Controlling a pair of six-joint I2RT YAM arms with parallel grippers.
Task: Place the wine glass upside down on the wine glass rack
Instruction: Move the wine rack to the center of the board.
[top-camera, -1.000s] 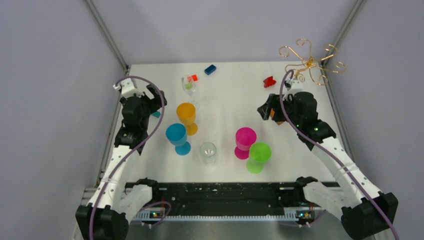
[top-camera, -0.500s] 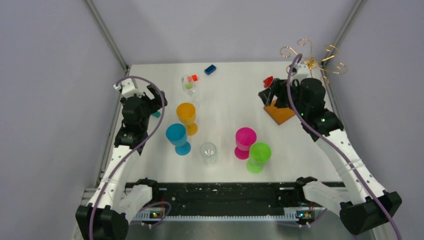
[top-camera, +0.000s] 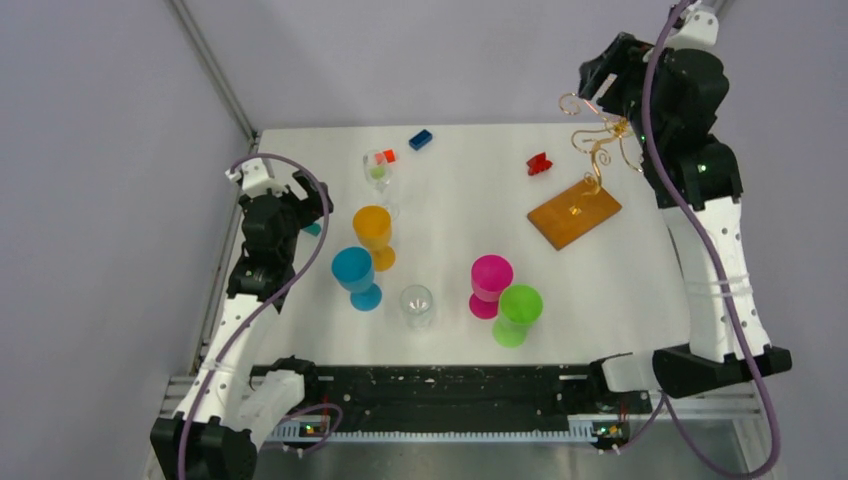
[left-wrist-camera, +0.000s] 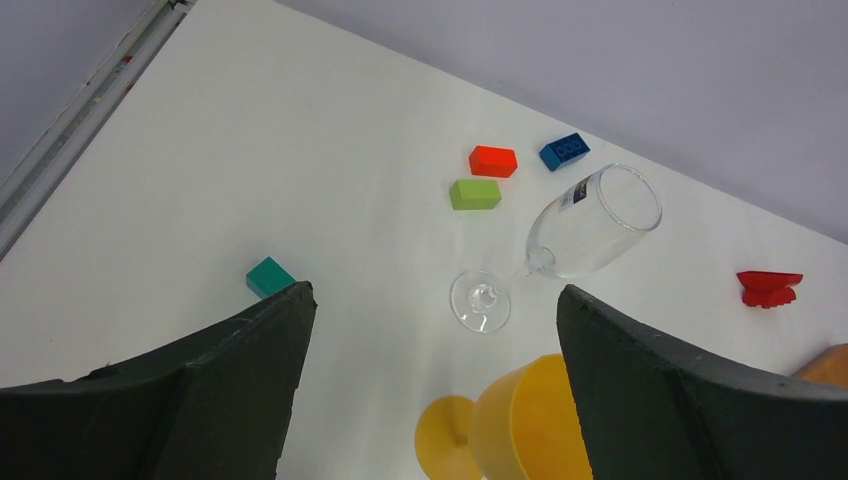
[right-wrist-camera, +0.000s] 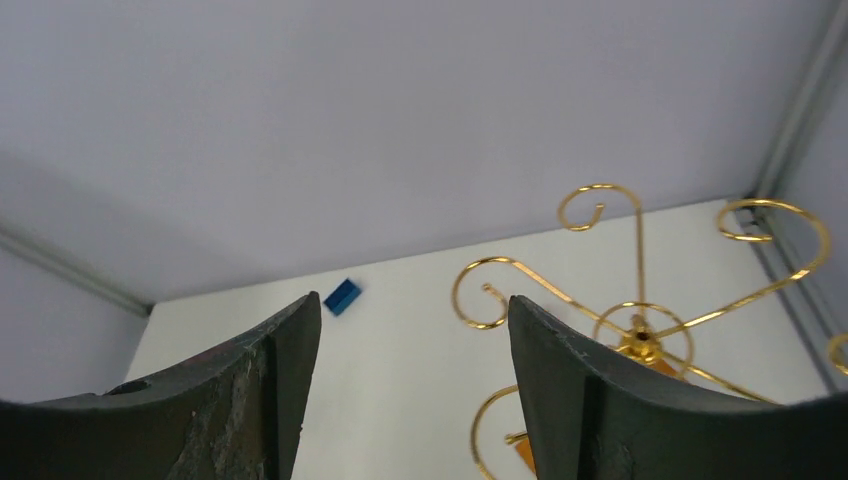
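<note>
Now, right pincer (right-wrist-camera: 412, 305): jaws spread, nothing between them, only wall, table top, a blue block and gold wire visible through the gap. A second ago this arm sat low over the right side of the table (top-camera: 450, 200), hiding the stand's base. It has since swung up and back into the far right corner and hangs just beside the curled arms, looking down on them. Wine glass rack (top-camera: 580, 210): the orange-brown base is now in full view, set at an angle to the table edges. It looks unmoved from half a second ago, though I cannot be sure. Gold spirals up top, all bare. Left pincer (left-wrist-camera: 435, 292): spread wide and empty, unchanged over the second, parked at the left side. Wine glass (left-wrist-camera: 590, 225): clear, stemmed, upright on its foot ahead of the left pincer, beyond the yellow goblet (left-wrist-camera: 520, 425) and well apart from the rack. Judgement: the right arm is still moving around the stand to reach it, and the hanging place is exposed. No glass is gripped or inverted yet, and the main work is still ahead, likely starting with the left side.
</note>
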